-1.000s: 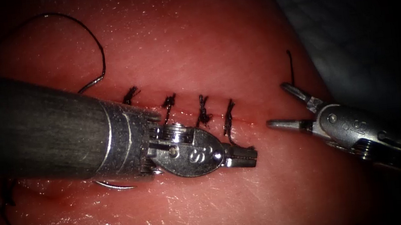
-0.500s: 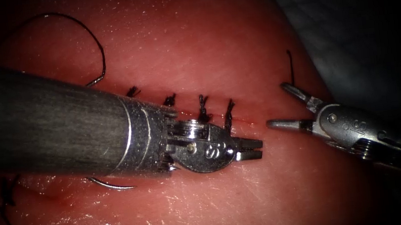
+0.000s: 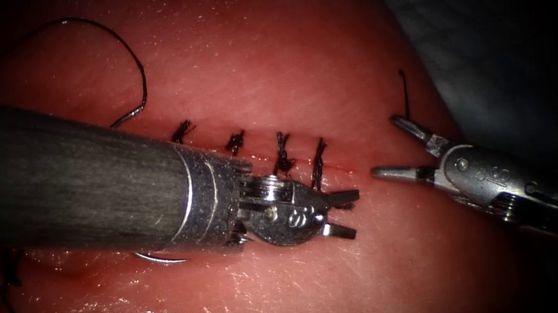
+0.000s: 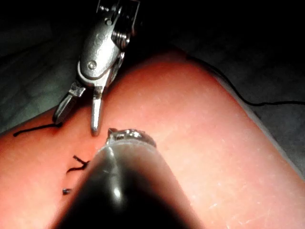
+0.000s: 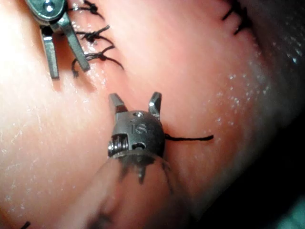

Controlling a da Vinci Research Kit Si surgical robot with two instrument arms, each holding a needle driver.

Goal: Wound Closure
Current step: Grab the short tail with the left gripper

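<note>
Beside left hand [image 3: 342, 213], needle [image 3: 158, 259] (thin, curved) on tissue [image 3: 296, 58].

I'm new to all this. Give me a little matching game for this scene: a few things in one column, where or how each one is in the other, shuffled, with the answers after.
Things:
1. left tool
2. right tool
3. needle
4. stitches

States:
A. lying loose on the tissue, partly hidden under a shaft
B. a row of dark knots across the cut
C. jaws open, holding nothing, close to the last stitch
D. jaws open, holding nothing, beyond the right end of the cut

Pairs: 1-C, 2-D, 3-A, 4-B
</note>
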